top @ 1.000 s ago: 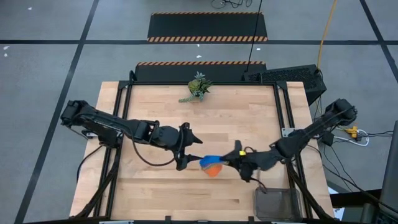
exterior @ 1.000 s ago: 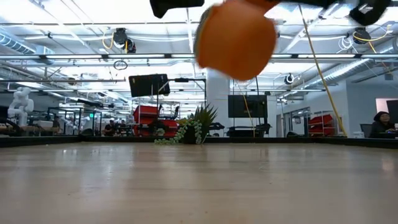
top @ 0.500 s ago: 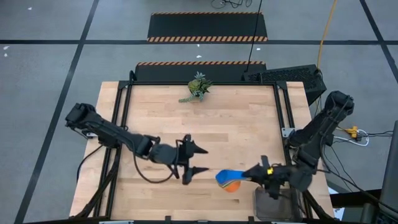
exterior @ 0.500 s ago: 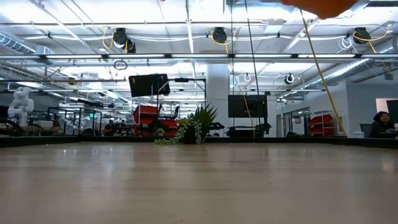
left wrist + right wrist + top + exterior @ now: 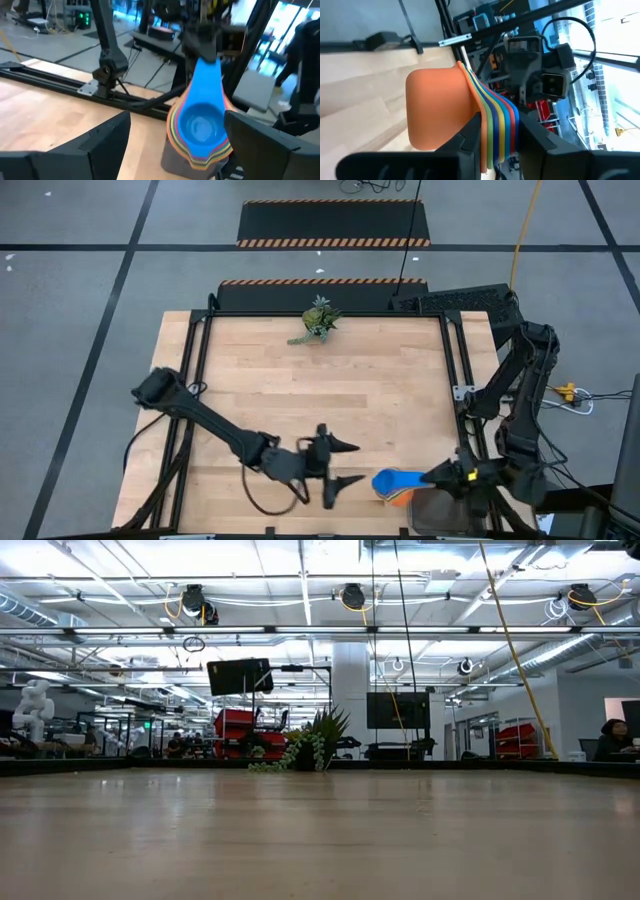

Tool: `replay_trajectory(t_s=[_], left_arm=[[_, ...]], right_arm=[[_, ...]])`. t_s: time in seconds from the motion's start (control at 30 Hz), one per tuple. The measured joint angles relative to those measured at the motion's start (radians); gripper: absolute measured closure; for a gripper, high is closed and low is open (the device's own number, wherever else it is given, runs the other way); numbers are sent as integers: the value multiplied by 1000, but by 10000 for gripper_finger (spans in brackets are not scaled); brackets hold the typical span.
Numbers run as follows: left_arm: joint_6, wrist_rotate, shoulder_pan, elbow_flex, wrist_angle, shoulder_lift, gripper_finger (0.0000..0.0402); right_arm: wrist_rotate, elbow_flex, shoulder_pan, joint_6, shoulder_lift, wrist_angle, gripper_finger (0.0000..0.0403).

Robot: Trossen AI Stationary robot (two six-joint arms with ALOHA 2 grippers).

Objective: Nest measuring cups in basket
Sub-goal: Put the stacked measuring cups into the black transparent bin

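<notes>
Seven nested measuring cups [image 5: 394,483] hang by their handles from the clamped right gripper [image 5: 436,477], just beside the basket [image 5: 440,515]. Left gripper [image 5: 342,463], jaws wide and empty, waits nearby.

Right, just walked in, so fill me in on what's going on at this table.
The right claw is shut on the handles of a nested stack of measuring cups, blue on top and orange underneath, held at the table's front right corner by the wire basket. They are not yet set in it. The left claw hangs open just beside them, holding nothing. A plant sprig sits at the far edge.
</notes>
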State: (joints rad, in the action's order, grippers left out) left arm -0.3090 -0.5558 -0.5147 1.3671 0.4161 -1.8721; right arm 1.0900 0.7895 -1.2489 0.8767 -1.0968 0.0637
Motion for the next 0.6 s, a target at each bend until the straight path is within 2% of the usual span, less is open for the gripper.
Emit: replay_trajectory(t_s=[0.17, 0.3, 0.47, 0.6], left_arm=[[36, -20, -5, 243, -173, -155, 80], [104, -70, -13, 393, -230, -256, 80], [157, -75, -18, 497, -233, -336, 80], [129, -76, -14, 549, -268, -368, 80]], right_arm=[[42, 0, -66, 7, 23, -1, 333], [55, 0, -122, -15, 36, -1, 333], [151, 0, -206, -35, 36, -1, 333], [202, 0, -259, -38, 36, 25, 333]])
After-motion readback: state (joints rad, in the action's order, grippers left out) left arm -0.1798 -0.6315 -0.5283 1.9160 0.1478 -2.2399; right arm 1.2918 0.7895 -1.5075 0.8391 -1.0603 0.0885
